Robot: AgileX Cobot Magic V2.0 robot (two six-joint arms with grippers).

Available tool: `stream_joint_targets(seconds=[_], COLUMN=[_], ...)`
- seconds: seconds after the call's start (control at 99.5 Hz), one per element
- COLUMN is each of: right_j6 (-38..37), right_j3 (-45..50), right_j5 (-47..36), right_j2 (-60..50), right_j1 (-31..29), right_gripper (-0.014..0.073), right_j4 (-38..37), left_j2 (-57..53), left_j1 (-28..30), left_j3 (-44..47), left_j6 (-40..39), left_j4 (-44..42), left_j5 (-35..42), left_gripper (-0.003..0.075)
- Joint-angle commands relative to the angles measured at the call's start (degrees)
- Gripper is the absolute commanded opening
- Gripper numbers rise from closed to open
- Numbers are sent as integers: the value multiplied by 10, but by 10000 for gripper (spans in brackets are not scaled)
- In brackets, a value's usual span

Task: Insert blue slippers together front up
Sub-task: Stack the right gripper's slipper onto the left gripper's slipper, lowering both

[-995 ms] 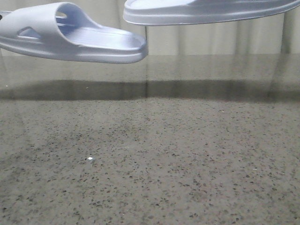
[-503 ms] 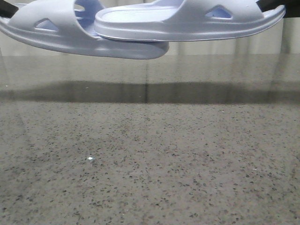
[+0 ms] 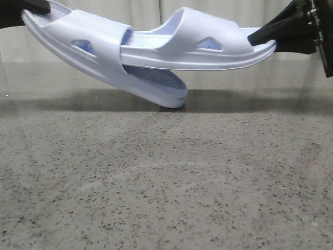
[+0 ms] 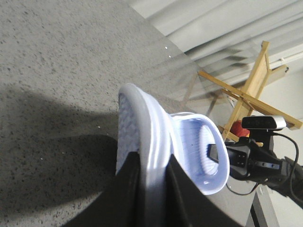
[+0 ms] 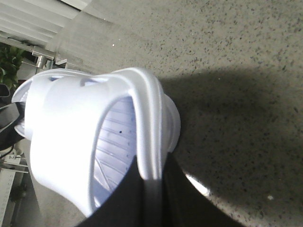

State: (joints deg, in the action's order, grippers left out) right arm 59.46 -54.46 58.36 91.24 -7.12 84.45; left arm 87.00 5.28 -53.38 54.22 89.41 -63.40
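The left gripper (image 3: 32, 7) is closed on the heel rim of the left pale blue moulded foam slipper (image 3: 99, 57); in the left wrist view the two black fingers (image 4: 128, 189) are pressed against either side of that rim. From the grip, this slipper extends away to the right and slopes downward, toe lowest. Whether the toe touches the grey speckled stone tabletop (image 3: 166, 182) or sits just above it cannot be told.

The right pale blue moulded foam slipper (image 3: 203, 47) is held nearly level, footbed up, with its toe passed under the wide strap of the left slipper, so that the two soles overlap between the grippers. Its strap, with a triangular side hole, is seen just beside the left slipper's strap.

The right gripper (image 3: 270, 34) is clamped on the heel end of the right slipper; in the right wrist view the black fingers (image 5: 123, 194) are pinched on the sole edge, the slipper extending away from them.

Below the pair, the tabletop is open toward the camera. A wooden frame (image 4: 246, 94) is seen beyond the far table edge.
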Motion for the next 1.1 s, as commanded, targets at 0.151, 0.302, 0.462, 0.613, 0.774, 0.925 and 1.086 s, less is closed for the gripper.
stream_joint_targets(seconds=[0.151, 0.302, 0.462, 0.613, 0.774, 0.925, 1.086], right_j6=[21, 21, 21, 21, 21, 20, 4], right_j3=[-42, -79, -114, -124, -124, -124, -124], right_j5=[51, 50, 48, 56, 89, 156, 167], right_j2=[21, 39, 51, 55, 55, 55, 48], right_j1=[50, 76, 97, 99, 78, 31, -21], right_gripper=[-107, -107, -106, -104, 53, 143, 142], right_j4=[51, 51, 49, 44, 34, 11, -24], left_j2=[-23, -23, -23, -23, -23, -23, -23], left_j1=[-18, -18, -18, -18, -10, 6, 12], left_j3=[-14, -14, -14, -14, -14, -14, -14], left_j6=[-6, -7, -8, -11, -11, -9, -6], left_j4=[49, 35, 30, 23, 22, 15, 12], left_j5=[-91, -91, -91, -91, -90, -85, -65], left_gripper=[15, 15, 15, 15, 15, 15, 15])
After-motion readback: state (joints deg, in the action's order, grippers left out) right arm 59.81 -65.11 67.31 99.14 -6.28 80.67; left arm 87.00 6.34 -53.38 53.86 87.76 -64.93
